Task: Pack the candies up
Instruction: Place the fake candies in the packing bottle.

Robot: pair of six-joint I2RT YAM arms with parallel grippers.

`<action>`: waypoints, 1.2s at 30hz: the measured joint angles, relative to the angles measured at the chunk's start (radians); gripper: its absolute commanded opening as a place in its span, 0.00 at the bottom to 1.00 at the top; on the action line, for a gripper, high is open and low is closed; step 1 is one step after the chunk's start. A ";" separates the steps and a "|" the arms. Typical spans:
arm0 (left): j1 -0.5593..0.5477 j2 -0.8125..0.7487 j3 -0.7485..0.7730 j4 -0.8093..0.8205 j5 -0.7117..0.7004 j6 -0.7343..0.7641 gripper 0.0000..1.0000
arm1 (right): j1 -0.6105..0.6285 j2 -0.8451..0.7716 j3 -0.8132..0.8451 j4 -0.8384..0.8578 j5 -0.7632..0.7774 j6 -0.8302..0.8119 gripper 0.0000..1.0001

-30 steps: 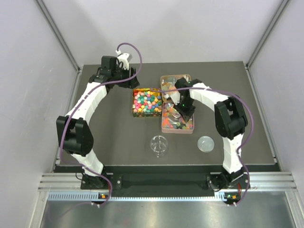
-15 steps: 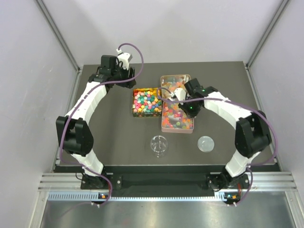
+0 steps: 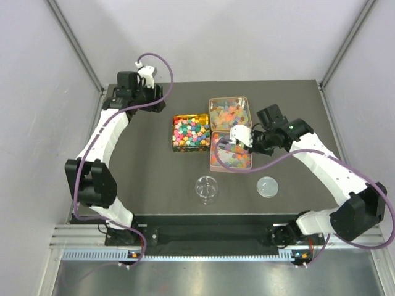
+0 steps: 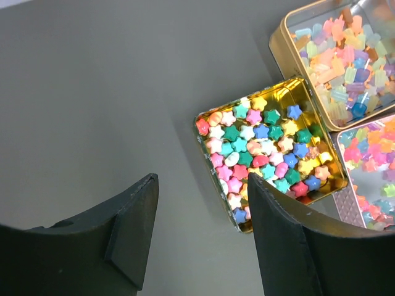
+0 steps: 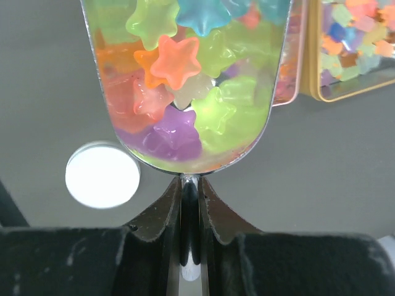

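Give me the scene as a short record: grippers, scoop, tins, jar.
left gripper: open, empty, over bare tabletop beside the gold tin
right gripper: shut on the scoop handle
scoop: full of translucent star gummies, over the pink-rimmed tin
gold tin: filled with opaque star candies
far tin: pale translucent candies
glass jar: upright, lid off
white lid: flat on the table, right of the jar

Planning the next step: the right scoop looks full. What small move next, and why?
Probably carry the scoop level toward the clear jar: the right gripper is shut on its handle, and it brims with gummy stars.
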 measured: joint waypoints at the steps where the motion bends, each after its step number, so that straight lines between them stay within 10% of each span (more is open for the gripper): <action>1: 0.004 -0.010 0.000 -0.004 0.001 -0.002 0.65 | 0.005 0.004 0.009 -0.035 0.006 -0.029 0.00; 16: 0.069 -0.261 -0.161 -0.041 0.016 -0.051 0.66 | 0.182 0.040 0.158 -0.331 0.148 -0.346 0.00; 36: 0.108 -0.341 -0.163 -0.057 -0.008 -0.042 0.67 | 0.436 0.251 0.285 -0.368 0.359 -0.252 0.00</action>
